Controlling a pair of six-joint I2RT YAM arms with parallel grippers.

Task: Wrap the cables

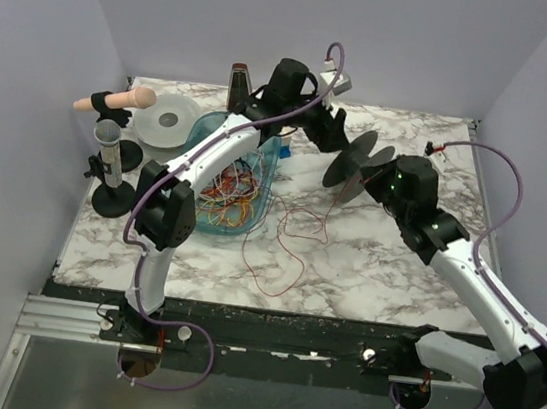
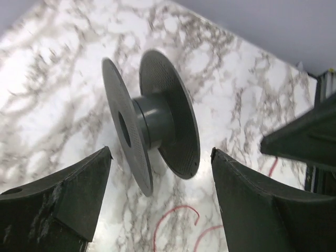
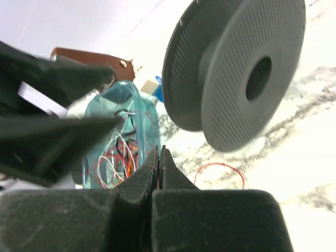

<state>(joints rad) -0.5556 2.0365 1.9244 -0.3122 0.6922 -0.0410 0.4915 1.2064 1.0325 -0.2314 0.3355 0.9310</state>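
A black spool is in the air above the marble table; it also shows in the left wrist view and the right wrist view. My left gripper is open and empty, its fingertips just short of the spool. My right gripper is shut beside the spool; its tips seem to pinch a thin red cable. A loose red cable loops on the table. Several red, orange and white cables fill a blue basket.
A brown metronome-like box stands behind the basket. A white reel, a black stand with a metal cylinder and a beige peg are at the left. A small red-wired part at the back right belongs to my right arm.
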